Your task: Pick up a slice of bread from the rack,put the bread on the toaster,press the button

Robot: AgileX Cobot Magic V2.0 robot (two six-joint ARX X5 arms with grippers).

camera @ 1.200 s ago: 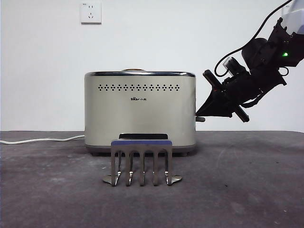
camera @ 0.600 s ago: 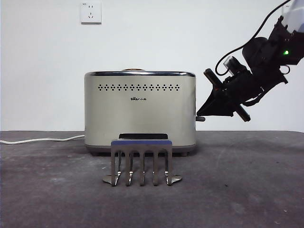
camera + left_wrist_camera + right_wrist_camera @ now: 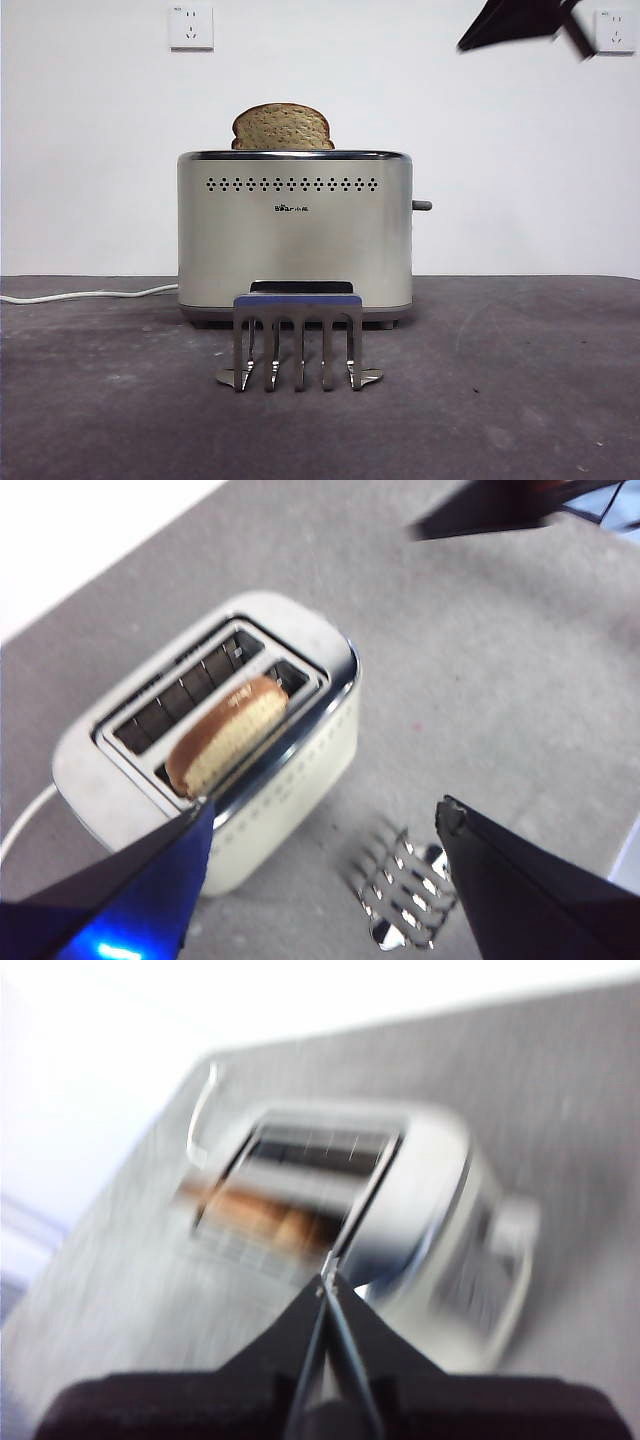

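The slice of bread (image 3: pixel 283 126) stands in a slot of the toaster (image 3: pixel 295 240), its domed top sticking up above the chrome rim. The button (image 3: pixel 421 205) juts from the toaster's right end, high up. The rack (image 3: pixel 298 340) stands bare in front of the toaster. My right gripper (image 3: pixel 468 44) is shut and empty, high at the top right, clear of the toaster; its own view (image 3: pixel 325 1280) is blurred. My left gripper (image 3: pixel 325 815) is open and empty high above the toaster (image 3: pixel 290 770), the bread (image 3: pixel 228 735) and the rack (image 3: pixel 405 900).
A white cord (image 3: pixel 90 294) runs left from the toaster along the dark table. White wall sockets sit at the top left (image 3: pixel 191 27) and top right (image 3: pixel 612 30). The right arm also shows in the left wrist view (image 3: pixel 480 515).
The right gripper has risen from beside the button to the top right corner. The button now sits higher. The bread now sticks up out of the toaster.
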